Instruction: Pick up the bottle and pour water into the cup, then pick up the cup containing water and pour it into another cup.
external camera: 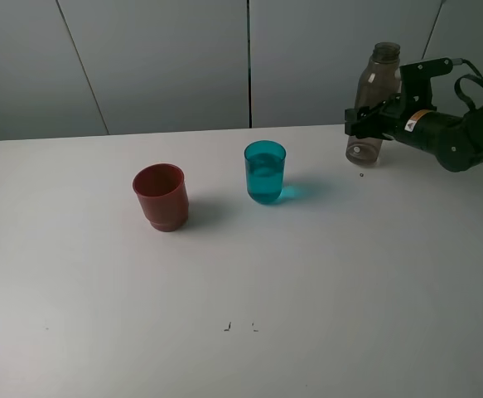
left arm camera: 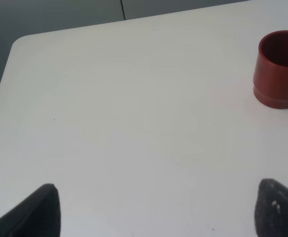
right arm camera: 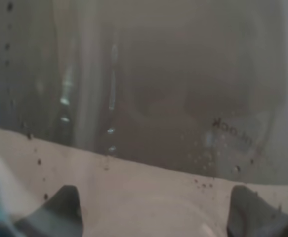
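Right arm (external camera: 461, 137): black, rounded casing. Small orange-and-white label (external camera: 420, 117) near the wrist. Thin black cable (external camera: 471, 80) loops above. Right gripper (external camera: 364, 124): black, angular.

White table (external camera: 332, 282) carried 3 vessels. An opaque dark red plastic cup (external camera: 161, 196) with a stepped base stood left of centre. A translucent teal-blue plastic tumbler (external camera: 264, 172), water inside, stood near it. A tall smoky grey-brown translucent plastic bottle (external camera: 372, 83) stood far right, well apart. 2 tiny dark marks (external camera: 227, 326) sat near the front edge.

White table (external camera: 100, 290) (small dark marks (external camera: 227, 327) near its front) before grey wall panels (external camera: 166, 58)
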### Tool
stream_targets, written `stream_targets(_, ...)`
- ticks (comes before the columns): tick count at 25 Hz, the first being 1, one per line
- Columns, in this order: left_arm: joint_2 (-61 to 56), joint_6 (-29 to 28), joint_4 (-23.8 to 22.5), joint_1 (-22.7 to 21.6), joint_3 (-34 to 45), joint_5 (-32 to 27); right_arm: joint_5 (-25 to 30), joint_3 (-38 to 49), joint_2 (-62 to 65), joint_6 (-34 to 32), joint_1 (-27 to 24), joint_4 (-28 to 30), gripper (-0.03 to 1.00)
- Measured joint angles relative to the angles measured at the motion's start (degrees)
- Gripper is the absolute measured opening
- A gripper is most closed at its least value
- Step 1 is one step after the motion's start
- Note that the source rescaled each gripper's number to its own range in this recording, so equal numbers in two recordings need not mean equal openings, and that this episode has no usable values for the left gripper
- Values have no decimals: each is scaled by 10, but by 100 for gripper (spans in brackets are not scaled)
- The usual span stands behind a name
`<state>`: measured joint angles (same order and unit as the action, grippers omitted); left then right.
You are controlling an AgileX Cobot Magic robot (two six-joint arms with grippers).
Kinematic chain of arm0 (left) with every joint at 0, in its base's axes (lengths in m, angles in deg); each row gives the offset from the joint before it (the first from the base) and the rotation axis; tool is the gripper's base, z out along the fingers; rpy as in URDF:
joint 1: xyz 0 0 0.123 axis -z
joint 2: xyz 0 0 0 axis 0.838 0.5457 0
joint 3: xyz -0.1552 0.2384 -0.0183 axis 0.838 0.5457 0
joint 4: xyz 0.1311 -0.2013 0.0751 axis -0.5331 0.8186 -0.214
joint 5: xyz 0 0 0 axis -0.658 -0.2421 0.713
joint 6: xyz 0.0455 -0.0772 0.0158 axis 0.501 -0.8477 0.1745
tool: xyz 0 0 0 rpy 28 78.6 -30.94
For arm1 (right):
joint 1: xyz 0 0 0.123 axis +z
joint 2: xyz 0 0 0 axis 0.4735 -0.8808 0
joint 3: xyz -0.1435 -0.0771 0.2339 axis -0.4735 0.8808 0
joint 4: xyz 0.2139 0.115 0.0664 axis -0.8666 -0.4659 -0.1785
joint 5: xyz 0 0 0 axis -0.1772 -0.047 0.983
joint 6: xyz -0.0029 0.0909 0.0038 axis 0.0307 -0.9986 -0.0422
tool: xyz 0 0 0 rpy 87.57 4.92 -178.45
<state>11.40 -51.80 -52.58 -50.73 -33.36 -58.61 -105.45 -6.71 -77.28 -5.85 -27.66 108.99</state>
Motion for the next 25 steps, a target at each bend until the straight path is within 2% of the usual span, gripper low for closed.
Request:
stream_targets(11, 0, 0, 0, 0, 0, 0, -1, 0, 0, 0, 0, 0, 0)
stream_targets(13, 0, 0, 0, 0, 0, 0, -1, 0, 0, -4, 0, 0, 5)
stream_targets(14, 0, 0, 0, 0, 0, 0, -1, 0, 0, -10, 0, 0, 12)
stream_targets(15, 0, 0, 0, 0, 0, 0, -2, 0, 0, -14, 0, 0, 24)
stream_targets(20, 0, 0, 0, 0, 0, 0, 7, 0, 0, -25, 0, 2, 88)
stream_targets(22, 0, 0, 0, 0, 0, 0, 15, 0, 0, -26, 0, 5, 97)
stream_targets(25, 0, 0, 0, 0, 0, 0, 35, 0, 6, -29, 0, 15, 99)
